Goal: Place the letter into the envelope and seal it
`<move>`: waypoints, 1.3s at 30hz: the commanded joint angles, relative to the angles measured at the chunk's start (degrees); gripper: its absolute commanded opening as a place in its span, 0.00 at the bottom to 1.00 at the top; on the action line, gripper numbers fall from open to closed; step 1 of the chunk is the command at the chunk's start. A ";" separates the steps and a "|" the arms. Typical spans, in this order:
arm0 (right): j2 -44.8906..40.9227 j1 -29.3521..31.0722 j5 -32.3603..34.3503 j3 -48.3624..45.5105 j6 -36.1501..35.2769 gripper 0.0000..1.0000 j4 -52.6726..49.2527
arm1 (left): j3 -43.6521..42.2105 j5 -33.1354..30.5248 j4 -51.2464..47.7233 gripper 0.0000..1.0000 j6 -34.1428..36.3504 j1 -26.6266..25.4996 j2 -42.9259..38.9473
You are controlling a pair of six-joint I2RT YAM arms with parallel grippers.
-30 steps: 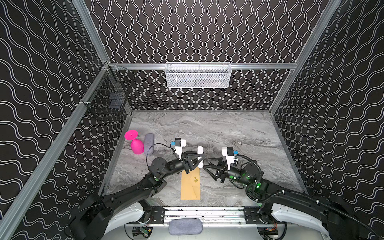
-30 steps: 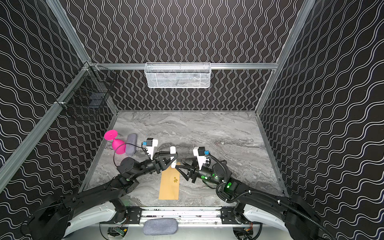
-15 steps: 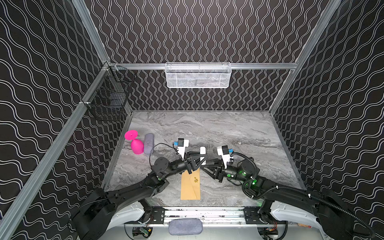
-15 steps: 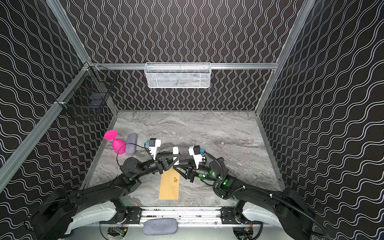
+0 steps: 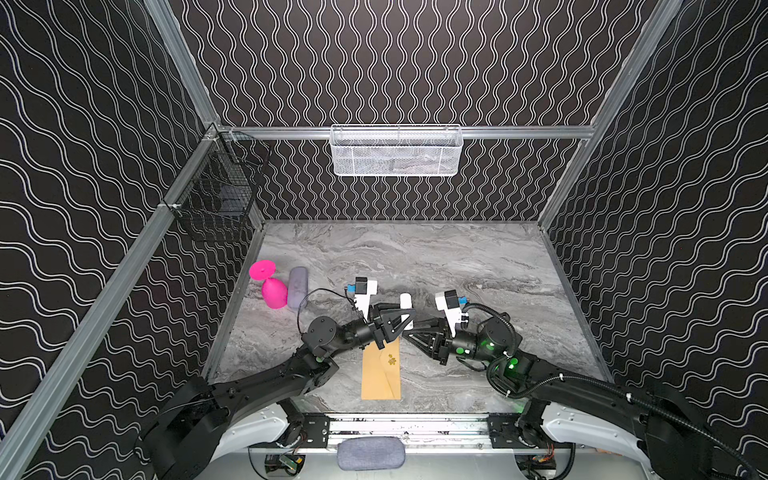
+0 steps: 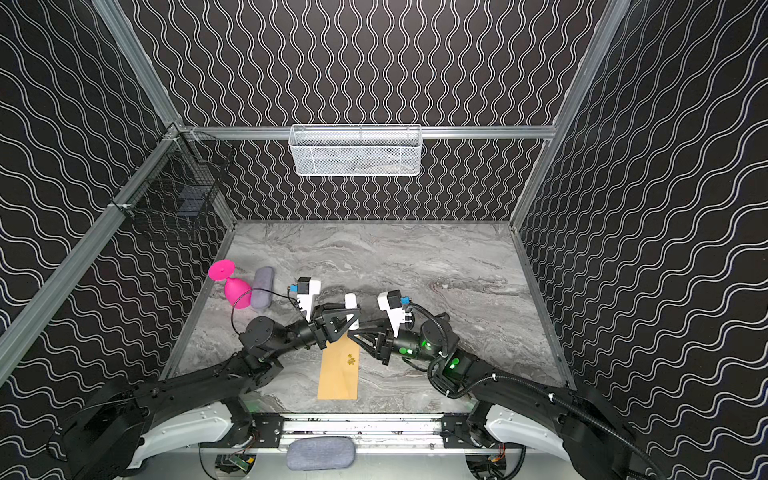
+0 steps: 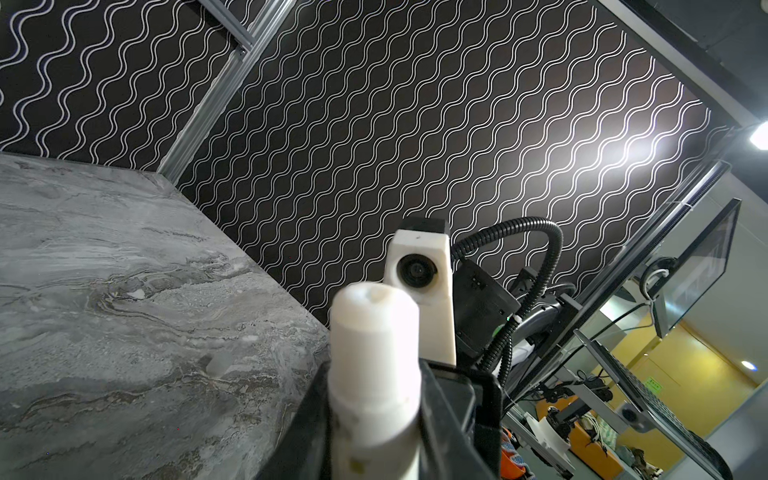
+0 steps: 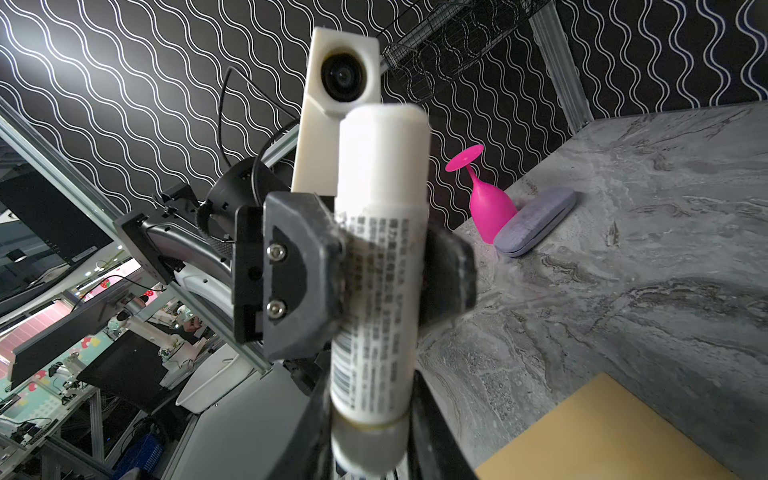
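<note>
The brown envelope [image 5: 379,376] [image 6: 337,376] lies flat near the table's front edge, its flap folded over with a gold sticker [image 5: 391,360] on it; a corner of the envelope [image 8: 623,436] shows in the right wrist view. The letter is out of view. Above the envelope's far end my left gripper [image 5: 397,322] [image 6: 340,323] [image 7: 374,440] is shut on a white glue stick [image 5: 405,300] [image 6: 351,301] [image 7: 374,345] [image 8: 380,249] held upright. My right gripper [image 5: 409,329] [image 6: 356,329] [image 8: 370,444] reaches in from the right, and its jaws press on the stick's lower end.
A pink goblet [image 5: 272,289] and a grey case [image 5: 297,286] lie at the left side of the table. A white mesh basket [image 5: 396,151] hangs on the back wall and a black wire basket [image 5: 216,199] on the left wall.
My right gripper has narrowed its jaws onto the glue stick's lower end. The left gripper has kept its hold.
</note>
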 commanded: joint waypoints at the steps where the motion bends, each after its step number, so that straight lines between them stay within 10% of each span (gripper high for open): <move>1: -3.16 -0.09 5.21 0.60 -1.34 0.19 -4.98 | -0.24 -0.38 -2.26 0.00 2.45 0.13 -1.56; 15: -12.80 -0.11 9.44 1.17 -4.46 0.14 -19.81 | -1.70 -1.58 -8.69 0.00 5.01 0.14 -6.53; 26: -12.27 -0.11 -0.24 2.37 -10.04 0.58 -22.27 | 9.83 10.83 -32.86 0.00 18.69 0.58 -7.00; 39: -11.42 -0.24 -4.54 4.15 -12.30 0.35 -23.94 | 13.18 16.18 -35.69 0.00 20.55 0.57 -3.36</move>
